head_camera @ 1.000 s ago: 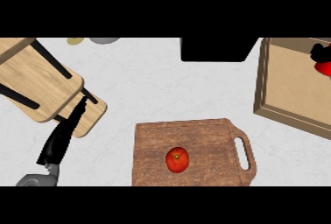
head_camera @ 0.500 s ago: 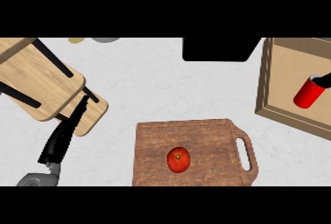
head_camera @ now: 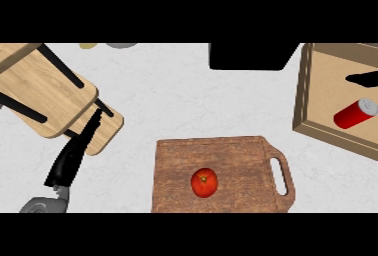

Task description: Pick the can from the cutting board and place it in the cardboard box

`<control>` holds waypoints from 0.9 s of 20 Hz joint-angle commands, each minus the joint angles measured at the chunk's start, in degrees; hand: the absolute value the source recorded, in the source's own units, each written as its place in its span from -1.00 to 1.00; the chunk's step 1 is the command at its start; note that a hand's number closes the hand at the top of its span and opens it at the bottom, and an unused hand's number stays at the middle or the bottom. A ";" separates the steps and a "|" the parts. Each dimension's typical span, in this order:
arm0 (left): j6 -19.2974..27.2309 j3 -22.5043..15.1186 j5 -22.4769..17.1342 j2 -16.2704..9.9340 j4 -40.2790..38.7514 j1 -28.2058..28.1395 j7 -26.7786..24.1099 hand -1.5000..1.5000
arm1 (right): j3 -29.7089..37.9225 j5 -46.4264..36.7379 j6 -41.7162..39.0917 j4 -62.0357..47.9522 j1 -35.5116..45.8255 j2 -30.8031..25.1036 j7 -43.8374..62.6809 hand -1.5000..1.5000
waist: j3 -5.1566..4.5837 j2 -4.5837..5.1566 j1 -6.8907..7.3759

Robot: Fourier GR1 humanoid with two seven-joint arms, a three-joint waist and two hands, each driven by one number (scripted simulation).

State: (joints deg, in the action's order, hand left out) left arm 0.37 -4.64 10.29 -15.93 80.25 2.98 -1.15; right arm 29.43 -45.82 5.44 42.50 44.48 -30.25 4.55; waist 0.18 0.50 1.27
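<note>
Can: the red can [head_camera: 355, 114] with a silvery end lies on its side inside the cardboard box [head_camera: 302, 95], on the box floor close to the near wall, silvery end pointing up and right.
Cardboard box: open-topped, at the right edge of the bench [head_camera: 192, 105], only partly in view.
Right robot hand: a black sliver of it [head_camera: 365, 77] shows at the right edge over the box, above the can and clear of it; I cannot tell how its fingers stand.
Left robot hand: black, long and narrow [head_camera: 72, 157], rising from a grey wrist at the lower left; fingers straight and together, holding nothing, tips over the edge of the wooden piece.
Cutting board: the dark brown board [head_camera: 236, 160] with a slot handle on its right side lies at the bottom centre, well apart from the can.
Tomato: a red tomato [head_camera: 204, 182] sits near the middle of the cutting board.
Wooden piece: pale wood with black bars [head_camera: 44, 95], angled across the upper left.
Black block: a dark rectangular thing [head_camera: 247, 56] at the top edge, just left of the box.
</note>
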 commanded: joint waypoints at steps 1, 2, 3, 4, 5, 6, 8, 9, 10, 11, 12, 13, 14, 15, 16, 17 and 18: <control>0.26 0.55 -0.22 0.38 1.74 2.21 1.36 0.00 | 6.73 7.55 4.31 -3.76 0.54 1.04 -7.14 -1.00 | 0.02 0.05 0.02; -1.80 1.87 -1.33 -1.31 0.03 3.40 0.65 0.00 | 7.25 7.93 5.41 -5.81 2.40 1.18 -6.97 -1.00 | -0.02 0.19 0.23; -0.44 1.70 -0.16 -0.74 -1.17 3.72 -0.50 0.00 | 8.78 9.71 5.26 -6.03 2.70 1.20 -6.71 -1.00 | -0.05 0.13 -0.16; 1.34 -0.09 1.26 1.53 -0.97 3.06 0.23 0.00 | 10.29 11.81 2.19 -6.08 3.37 -1.45 -7.08 -1.00 | -0.07 -0.04 -0.59; 0.33 -0.01 0.68 0.78 1.63 3.92 2.53 0.00 | 12.45 12.93 4.14 -8.15 3.30 -2.67 -8.53 -1.00 | 0.02 0.16 -0.07; -0.11 1.38 0.28 -0.43 -1.01 2.29 -1.87 0.00 | 13.67 13.80 7.23 -9.68 3.26 -1.50 -10.22 -1.00 | -0.01 0.37 0.33; -0.44 1.31 0.10 -0.19 -0.82 2.41 -0.45 0.00 | 16.73 17.56 6.04 -10.38 1.18 -3.03 -15.18 -1.00 | 0.00 0.21 -0.25; 0.19 1.71 0.24 0.17 -1.67 3.88 -0.32 0.00 | 18.60 19.52 5.83 -8.95 -0.96 -3.31 -16.88 -1.00 | -0.01 0.05 -1.21; 0.31 0.79 0.92 0.96 -1.88 4.72 0.34 0.00 | 18.61 19.33 8.46 -11.33 0.51 -3.09 -18.35 -1.00 | -0.02 0.24 -0.45; 0.62 1.21 1.02 -0.10 0.73 1.80 -0.54 0.00 | 20.90 21.53 5.84 -12.19 -1.32 -6.21 -21.86 -1.00 | 0.06 0.25 -0.14; -0.03 1.00 0.89 0.40 -1.07 3.97 -0.11 0.00 | 21.41 22.31 6.25 -12.76 -1.76 -6.15 -23.79 -1.00 | 0.02 0.24 -0.50; -0.74 2.04 0.07 -0.89 1.79 3.84 3.10 0.00 | 22.40 23.25 6.26 -13.40 -1.79 -7.34 -24.39 -1.00 | 0.04 0.11 -0.26; 0.42 1.84 1.09 0.41 -4.16 3.73 -3.64 0.00 | 22.67 23.54 7.73 -14.91 -2.63 -6.65 -27.08 -1.00 | -0.03 0.32 -0.43; -1.51 1.83 -0.28 -0.62 0.78 3.23 1.25 0.00 | 23.93 24.71 6.24 -16.50 -3.45 -8.93 -29.25 -1.00 | 0.06 0.28 0.03; -1.91 4.04 -1.22 -2.15 0.54 3.78 1.49 0.00 | 24.11 25.29 6.20 -15.88 -5.07 -8.80 -29.64 -1.00 | -0.01 0.02 -0.46; -0.81 1.84 0.02 -0.25 1.96 3.95 2.30 0.00 | 25.51 26.53 4.49 -18.21 -4.59 -11.09 -31.30 -1.00 | 0.08 0.27 -0.02; -0.82 1.33 0.64 -0.08 1.25 2.34 1.33 0.00 | 25.46 26.97 5.31 -18.61 -5.15 -11.09 -33.21 -1.00 | 0.02 0.12 -0.13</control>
State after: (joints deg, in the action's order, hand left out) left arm -0.60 -3.81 10.21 -15.70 80.99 2.95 -0.09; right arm 52.28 -21.94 11.22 27.07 41.20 -38.59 -22.68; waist 0.17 0.64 1.26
